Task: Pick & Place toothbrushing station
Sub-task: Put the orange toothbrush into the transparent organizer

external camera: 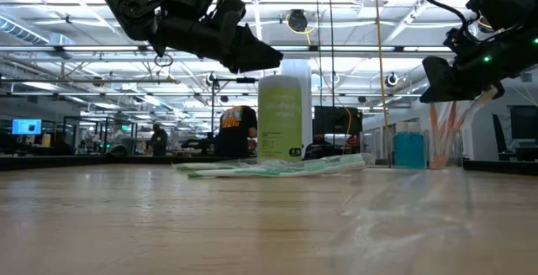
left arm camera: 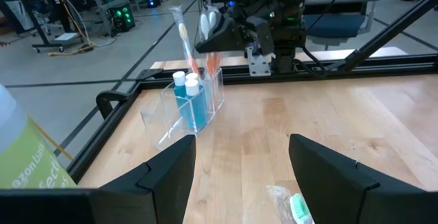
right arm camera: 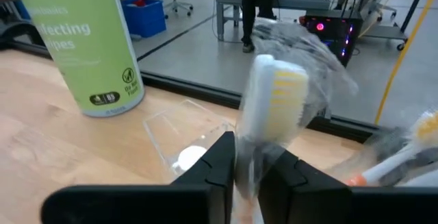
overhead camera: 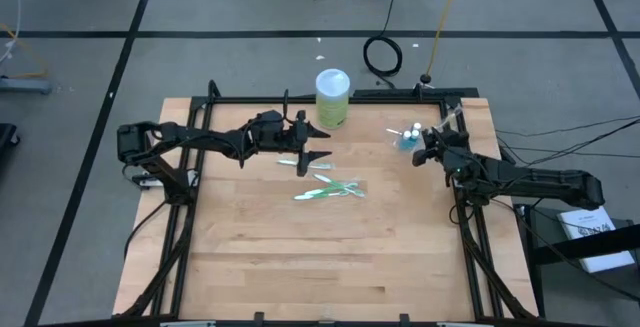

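Note:
A clear plastic cup [left arm camera: 205, 104] stands at the table's far right with three teal white-capped tubes [left arm camera: 186, 97] and pink-white toothbrushes [left arm camera: 183, 35] upright in it. My right gripper [right arm camera: 250, 166] hovers just above the cup, shut on one wrapped toothbrush [right arm camera: 270, 104]. Green-white wrapped toothbrushes [overhead camera: 330, 189] lie flat on the table's middle. My left gripper [left arm camera: 243, 183] hangs open over them, a little to their far side, with nothing between its fingers. My right gripper pinches the wrapped toothbrush just below its head [right arm camera: 252, 148] between its two fingers. The fingers come roughly level from the table's right side and lie across the brush. The head sticks up past the fingers, and the orange handle [left arm camera: 213, 63] runs down into the cup.
A lime-green white-lidded cylinder [overhead camera: 332, 97] stands at the far edge, between the two grippers. A black frame rail [left arm camera: 328, 70] runs just behind the cup. Bare wood spreads over the near half of the table [overhead camera: 320, 257].

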`<state>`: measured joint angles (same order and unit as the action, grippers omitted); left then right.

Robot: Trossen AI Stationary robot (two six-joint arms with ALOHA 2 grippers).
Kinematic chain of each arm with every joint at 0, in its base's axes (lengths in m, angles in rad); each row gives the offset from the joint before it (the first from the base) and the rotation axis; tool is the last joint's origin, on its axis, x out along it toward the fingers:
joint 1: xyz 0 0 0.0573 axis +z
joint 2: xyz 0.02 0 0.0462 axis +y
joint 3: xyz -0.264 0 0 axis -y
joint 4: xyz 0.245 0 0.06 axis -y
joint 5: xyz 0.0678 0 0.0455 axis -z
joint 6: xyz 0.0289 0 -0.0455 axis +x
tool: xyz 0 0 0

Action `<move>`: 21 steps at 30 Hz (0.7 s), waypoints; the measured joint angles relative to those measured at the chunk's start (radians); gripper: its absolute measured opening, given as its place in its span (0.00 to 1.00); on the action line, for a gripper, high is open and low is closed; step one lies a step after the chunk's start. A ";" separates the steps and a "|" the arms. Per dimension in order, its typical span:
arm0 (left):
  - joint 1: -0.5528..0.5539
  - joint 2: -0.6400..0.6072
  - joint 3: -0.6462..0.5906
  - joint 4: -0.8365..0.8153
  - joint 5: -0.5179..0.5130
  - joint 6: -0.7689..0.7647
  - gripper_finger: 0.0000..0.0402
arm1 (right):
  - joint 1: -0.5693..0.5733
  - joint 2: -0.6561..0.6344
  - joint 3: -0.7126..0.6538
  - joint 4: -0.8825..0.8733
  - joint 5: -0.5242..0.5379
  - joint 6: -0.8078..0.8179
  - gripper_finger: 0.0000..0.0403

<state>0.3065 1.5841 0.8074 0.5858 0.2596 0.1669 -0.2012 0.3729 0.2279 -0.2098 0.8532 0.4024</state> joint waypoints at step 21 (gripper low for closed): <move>-0.001 0.000 0.000 -0.018 0.000 0.001 0.61 | 0.000 0.000 0.137 0.012 0.066 -0.213 0.51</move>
<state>0.3058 1.5841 0.8074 0.5675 0.2596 0.1677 -0.2016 0.3725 0.3646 -0.1976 0.9194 0.1890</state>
